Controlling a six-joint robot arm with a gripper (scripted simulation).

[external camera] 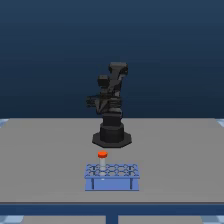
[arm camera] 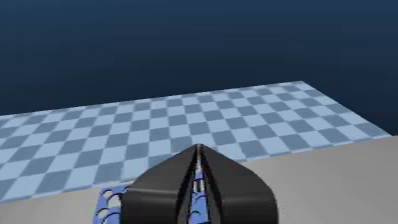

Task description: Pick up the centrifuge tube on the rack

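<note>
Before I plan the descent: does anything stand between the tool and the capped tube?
Nothing visible does. The slim pale tube with the orange-red cap stands in the light-blue holed rack, with bare grey table around it.

Black robot arm (external camera: 111, 107): matt, plastic-like, faint sheen on edges. Black tapered gripper (arm camera: 197, 150): smooth, soft gloss along curved sides. Low light-blue rectangular rack (external camera: 111, 176): smooth, matt, plastic look. Small pale translucent centrifuge tube with round orange-red cap (external camera: 102, 155): cap matt. Flat grey table (external camera: 45, 160): smooth, matt. Blue checkered floor (arm camera: 178, 125): flat, no shine.
</note>
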